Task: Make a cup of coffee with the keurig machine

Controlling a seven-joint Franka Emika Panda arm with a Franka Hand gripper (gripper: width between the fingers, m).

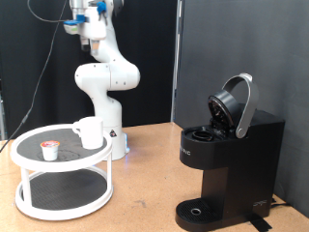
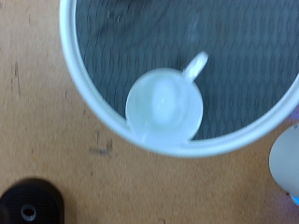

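Arm (image 1: 101, 58) reared upright, wrist high above the cup (image 1: 89, 131); tool is open.

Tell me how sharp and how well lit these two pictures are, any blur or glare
Exterior view: fairly sharp and evenly lit; the keurig machine stays dark against the grey panel, with a pale sheen on its open lid. Wrist view: soft and blurred throughout; the cup is washed out to a nearly featureless white, as is the rack's rim. The gripper itself does not show in the wrist view.
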